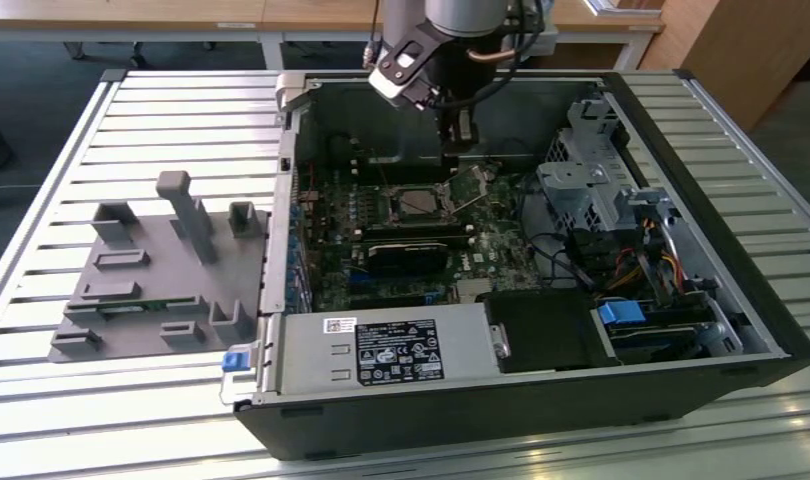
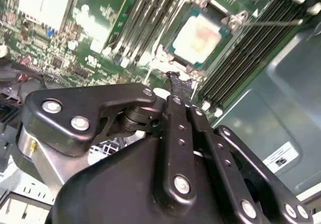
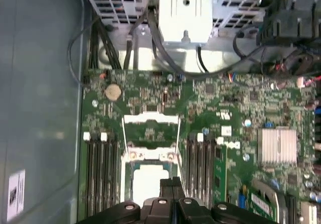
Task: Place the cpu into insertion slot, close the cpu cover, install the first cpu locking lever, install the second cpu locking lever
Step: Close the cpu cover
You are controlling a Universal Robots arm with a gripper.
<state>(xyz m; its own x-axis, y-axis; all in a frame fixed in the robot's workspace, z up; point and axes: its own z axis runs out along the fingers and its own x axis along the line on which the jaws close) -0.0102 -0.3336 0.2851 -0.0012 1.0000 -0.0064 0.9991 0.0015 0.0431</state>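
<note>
One flat silvery-grey square cpu is spotted, in the exterior view, at 7 o'clock from the empty, pinched-together black gripper.

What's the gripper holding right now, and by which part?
Nothing, it seems: the gripper is shut with nothing visible in it, and the cpu lies in the insertion slot.

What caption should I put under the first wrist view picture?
Robot hand near the cpu seated in the insertion slot, cpu cover open.
</note>
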